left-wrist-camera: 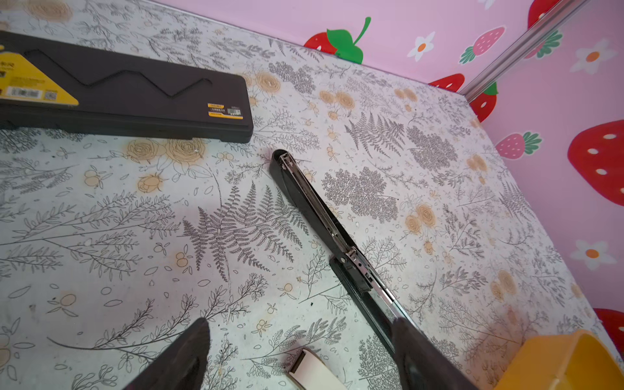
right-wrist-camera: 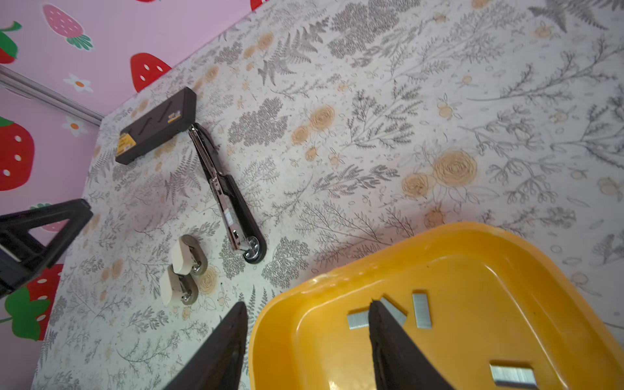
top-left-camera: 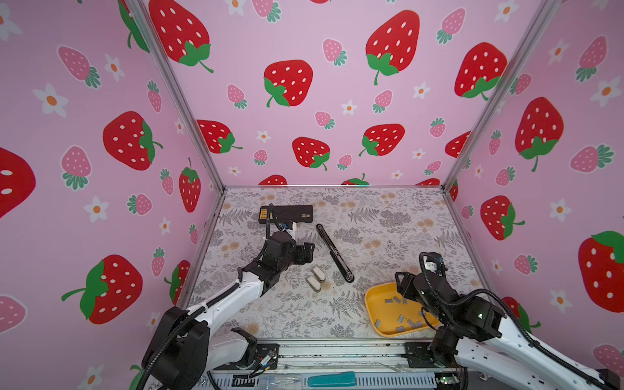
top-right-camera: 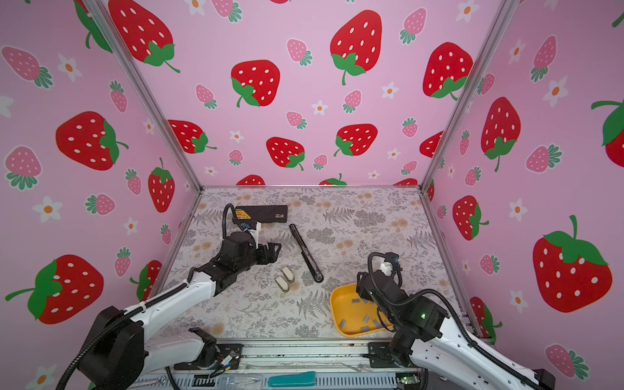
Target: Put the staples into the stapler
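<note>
Fingers (left-wrist-camera: 190, 351) of the left end effector (top-left-camera: 306, 252) stand wide apart with nothing between them, hovering over the floral surface (top-left-camera: 388, 229) left of centre. Just beyond it, toward the far left, lies a black case (top-left-camera: 287, 212) with yellow labels. Right of that end effector, a long black stapler (top-left-camera: 334, 253) lies opened out flat, its metal channel facing up. Nearer than it, two small white staplers (top-left-camera: 315, 278) sit side by side. At the near right is a yellow tray (top-left-camera: 369, 304), and in it are the staples (right-wrist-camera: 421, 310): short, flat, grey metallic strips with fine ribbing, scattered loose at different angles. The right end effector (right-wrist-camera: 308, 305) hangs over the tray's far left corner, partly spread and gripping nothing. One finger is above the tray and overlaps a strip in the wrist view, without touching it. The other is outside the rim.
</note>
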You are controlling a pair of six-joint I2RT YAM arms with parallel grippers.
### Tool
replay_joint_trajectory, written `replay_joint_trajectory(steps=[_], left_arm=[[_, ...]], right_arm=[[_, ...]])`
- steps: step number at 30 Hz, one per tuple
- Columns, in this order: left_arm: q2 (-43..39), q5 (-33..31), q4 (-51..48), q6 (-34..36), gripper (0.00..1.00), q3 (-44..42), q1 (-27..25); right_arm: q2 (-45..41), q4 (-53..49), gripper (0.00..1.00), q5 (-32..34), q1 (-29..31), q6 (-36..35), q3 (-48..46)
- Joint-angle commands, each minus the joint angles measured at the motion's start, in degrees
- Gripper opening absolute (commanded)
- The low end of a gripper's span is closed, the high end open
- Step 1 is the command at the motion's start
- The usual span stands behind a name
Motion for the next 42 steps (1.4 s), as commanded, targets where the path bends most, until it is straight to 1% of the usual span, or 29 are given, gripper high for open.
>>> replay_joint_trajectory(steps=[1, 4, 6, 9, 11, 18, 25, 26, 29, 32, 37, 39, 42], left_arm=[[-3.19, -2.4, -1.07, 0.7, 0.86, -0.22, 0.22], [-5.71, -2.63, -1.42, 0.51, 0.87, -1.26, 0.22], [-6.71, -2.14, -1.24, 0.5, 0.87, -1.95, 0.24], [-6.94, -2.11, -0.9, 0.49, 0.88, -2.39, 0.25], [-6.47, -1.94, -0.83, 0.65, 0.88, -2.15, 0.21], [-5.47, -1.21, 0.7, 0.6, 0.88, -2.3, 0.18], [-6.35, -1.12, 0.7, 0.39, 0.88, -2.65, 0.23], [-6.44, -1.12, 0.71, 0.38, 0.88, -2.66, 0.18], [-6.61, -1.21, 0.63, 0.67, 0.88, -2.65, 0.19], [-6.86, -1.52, 0.77, 0.81, 0.88, -2.83, 0.19], [-7.13, -1.83, -0.23, 1.2, 0.88, -2.46, 0.24], [-6.92, -1.61, 0.32, 1.0, 0.88, -2.72, 0.2], [-5.73, -0.72, 1.57, 0.76, 0.88, -2.85, 0.18]], right_arm=[[2.61, -5.25, 0.61, -4.34, -0.36, 7.19, -0.93], [6.4, -3.47, 0.62, -7.49, -0.46, 8.71, -1.32], [7.97, -1.94, 0.62, -8.29, -0.53, 8.64, -2.04], [9.01, -1.67, 0.63, -6.56, -1.54, 10.05, -3.16], [9.19, -0.53, 0.64, -6.58, -3.13, 9.75, -4.27], [11.05, 11.48, 0.64, -13.12, -13.43, 3.01, -9.97], [17.6, 24.27, 0.63, -21.5, -25.32, -5.35, -12.9], [20.58, 25.66, 0.62, -22.44, -26.39, -6.07, -12.86], [25.69, 28.4, 0.58, -25.3, -28.43, -8.94, -11.09], [29.28, 27.58, 0.57, -24.95, -28.49, -10.55, -8.65], [32.11, 31.91, 0.56, -24.85, -29.43, -13.15, -7.41], [35.29, 32.05, 0.56, -23.48, -30.26, -14.9, -5.2], [41.01, 33.56, 0.52, -24.69, -31.44, -17.79, -1.78]])
